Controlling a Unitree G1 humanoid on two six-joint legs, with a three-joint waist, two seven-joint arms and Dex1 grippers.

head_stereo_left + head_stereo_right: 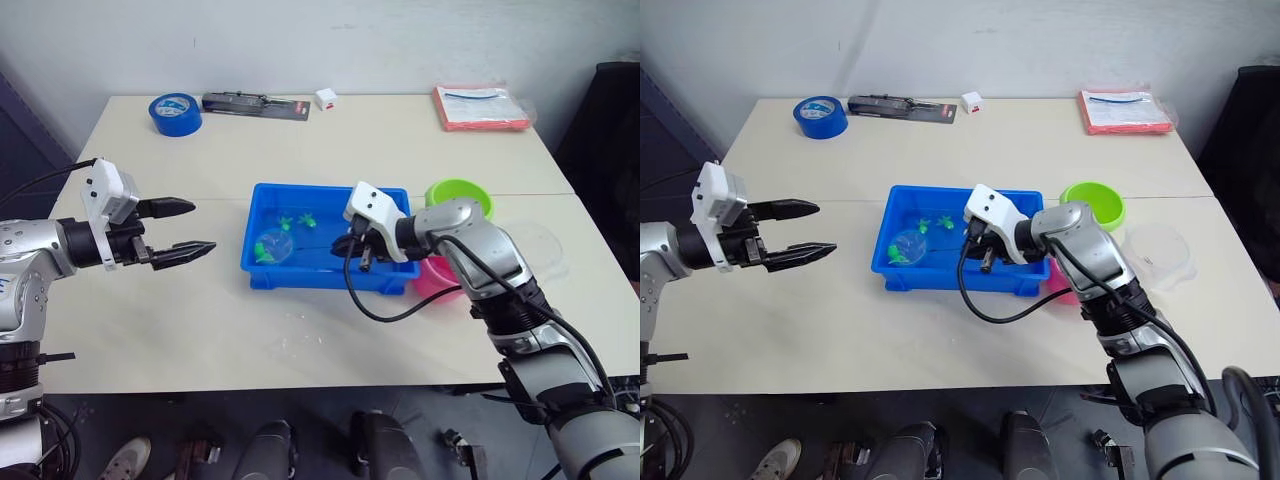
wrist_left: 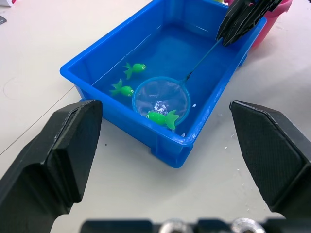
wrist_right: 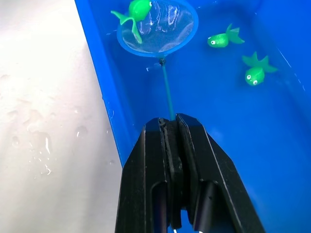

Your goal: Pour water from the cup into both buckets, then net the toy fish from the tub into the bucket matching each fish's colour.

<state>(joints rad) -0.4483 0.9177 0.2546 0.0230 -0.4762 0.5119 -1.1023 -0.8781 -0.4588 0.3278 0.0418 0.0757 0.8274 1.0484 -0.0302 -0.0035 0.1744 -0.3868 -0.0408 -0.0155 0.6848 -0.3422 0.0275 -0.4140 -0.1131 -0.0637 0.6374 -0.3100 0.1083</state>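
Our right gripper (image 3: 171,127), reaching in over the right rim of the blue tub (image 1: 262,270), pinches the thin handle of the net (image 2: 162,97), whose ring lies ahead of the fingers in the water. We count three green toy fish: one (image 2: 162,117) on the ring's edge, two (image 2: 135,68) (image 2: 122,89) just beyond it. Beside this arm sit a green bucket (image 1: 459,192) and a pink bucket (image 1: 437,276). Our left gripper (image 1: 182,229) hovers, fingers spread wide and empty, well apart from the tub. We can read no writing.
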